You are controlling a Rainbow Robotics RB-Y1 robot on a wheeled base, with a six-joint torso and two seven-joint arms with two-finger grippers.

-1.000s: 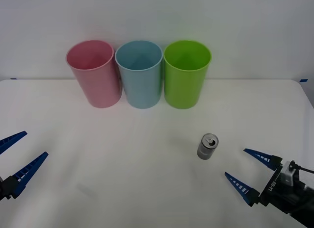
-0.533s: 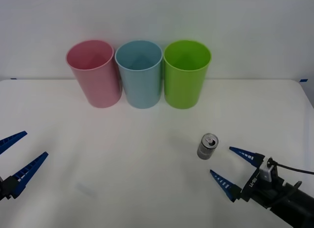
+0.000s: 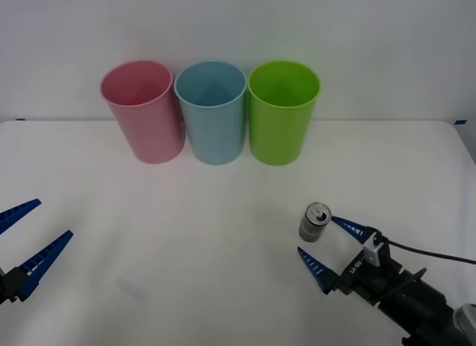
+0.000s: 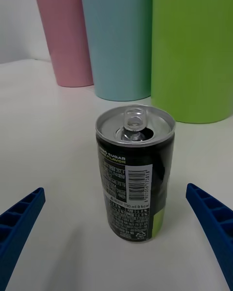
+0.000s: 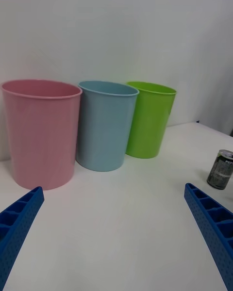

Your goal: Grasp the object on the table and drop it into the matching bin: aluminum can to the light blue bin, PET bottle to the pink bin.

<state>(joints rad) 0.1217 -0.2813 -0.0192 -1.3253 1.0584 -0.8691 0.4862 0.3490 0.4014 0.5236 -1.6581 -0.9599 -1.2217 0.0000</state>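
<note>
The can (image 3: 314, 222) is seen standing upright on the white table (image 3: 186, 234), on the robot's right side and well in front of the row of three bins. Its shiny top with the pull tab faces up, and its printed label with a barcode is turned toward the right wrist camera (image 4: 134, 174). The right gripper (image 3: 328, 246) is held low over the table just beside the can, its two blue ribbed fingers spread wide apart; one finger (image 3: 349, 227) is placed close to the can's right side and the other (image 3: 312, 267) is placed in front of it, nearer the robot, with neither touching it. In the right wrist view the can is framed between the two fingers, with open table on both sides. The left gripper (image 3: 22, 238) is parked at the table's left edge, well apart from the can, and its fingers are likewise spread open with nothing between them. At the back of the table the pink bin (image 3: 143, 111), the light blue bin (image 3: 212, 111) and a lime green bin (image 3: 282, 111) are lined up upright, side by side from left to right, each close to its neighbour.
</note>
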